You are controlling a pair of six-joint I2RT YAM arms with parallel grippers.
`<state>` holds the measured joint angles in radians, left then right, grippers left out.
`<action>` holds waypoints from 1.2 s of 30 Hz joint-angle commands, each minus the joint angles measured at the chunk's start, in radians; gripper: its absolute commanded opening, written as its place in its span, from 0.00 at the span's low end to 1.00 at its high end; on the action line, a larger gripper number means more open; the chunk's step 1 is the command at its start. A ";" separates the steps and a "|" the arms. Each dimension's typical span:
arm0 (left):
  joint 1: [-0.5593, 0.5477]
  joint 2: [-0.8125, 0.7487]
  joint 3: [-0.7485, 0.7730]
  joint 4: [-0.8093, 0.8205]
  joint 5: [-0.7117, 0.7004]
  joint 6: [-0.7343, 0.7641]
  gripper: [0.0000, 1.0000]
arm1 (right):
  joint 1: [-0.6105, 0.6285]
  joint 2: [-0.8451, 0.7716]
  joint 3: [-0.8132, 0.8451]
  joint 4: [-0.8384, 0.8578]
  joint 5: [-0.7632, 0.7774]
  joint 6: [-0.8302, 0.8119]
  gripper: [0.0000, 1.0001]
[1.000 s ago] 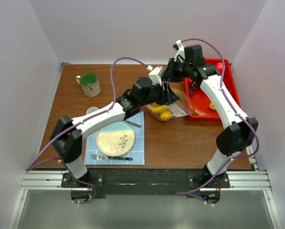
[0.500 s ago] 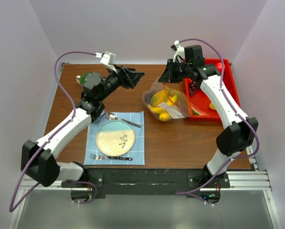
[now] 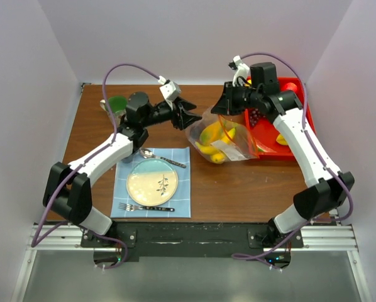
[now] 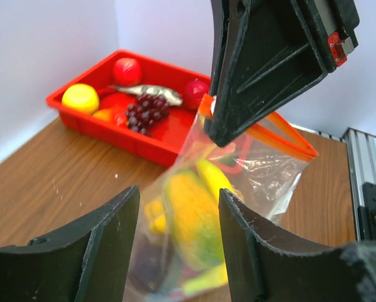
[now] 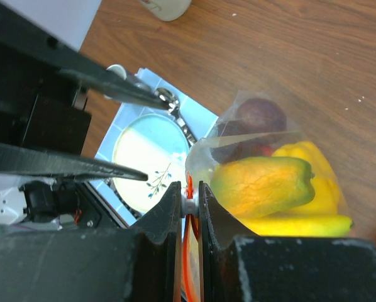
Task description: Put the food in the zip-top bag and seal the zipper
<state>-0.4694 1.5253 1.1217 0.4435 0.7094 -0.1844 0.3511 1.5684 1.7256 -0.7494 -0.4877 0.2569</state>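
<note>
The clear zip-top bag (image 3: 224, 143) hangs above the table next to the red tray, with yellow food (image 3: 211, 133) and a dark piece inside. My right gripper (image 3: 227, 108) is shut on the white slider of the orange-red zipper (image 5: 188, 251) at the bag's raised mouth. In the right wrist view a yellow-green piece (image 5: 263, 185) fills the bag (image 5: 257, 135) just past my right gripper (image 5: 188, 204). My left gripper (image 3: 192, 117) is open just left of the bag, nothing between its fingers. The left wrist view shows the bag (image 4: 194, 214) beyond my left gripper (image 4: 178, 245). More food, including grapes (image 4: 144, 110), stays in the tray.
The red tray (image 3: 298, 83) stands at the back right. A green mug (image 3: 117, 106) is at the back left. A plate (image 3: 152, 182) rests on a blue napkin with a fork (image 3: 147, 207) and a spoon (image 3: 163, 158). White walls surround the table.
My left arm pulled away from the bag toward the back left, then swung back toward the bag's left side. My right gripper kept its hold on the zipper while the arm shifted slightly right.
</note>
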 commanded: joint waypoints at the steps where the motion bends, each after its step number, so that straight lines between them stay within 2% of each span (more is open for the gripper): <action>1: 0.000 -0.010 0.050 0.033 0.162 0.074 0.58 | 0.037 -0.080 -0.024 -0.008 -0.017 -0.053 0.00; 14: -0.047 -0.079 -0.051 0.112 0.355 0.034 0.57 | 0.153 -0.183 -0.089 -0.070 0.092 -0.093 0.00; 24: -0.127 -0.080 -0.060 0.069 0.317 0.091 0.55 | 0.180 -0.269 -0.124 -0.108 0.086 -0.107 0.00; 32: -0.141 -0.044 -0.037 0.106 0.349 0.054 0.55 | 0.204 -0.318 -0.164 -0.117 0.093 -0.130 0.00; 35: -0.155 -0.031 -0.037 0.104 0.352 0.057 0.52 | 0.209 -0.329 -0.182 -0.111 0.123 -0.133 0.00; 36: -0.164 -0.022 -0.036 0.089 0.354 0.062 0.48 | 0.210 -0.332 -0.188 -0.110 0.139 -0.131 0.00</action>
<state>-0.6094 1.4845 1.0637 0.5014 1.0370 -0.1307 0.5526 1.2751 1.5459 -0.8787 -0.3931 0.1440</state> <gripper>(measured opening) 0.526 0.106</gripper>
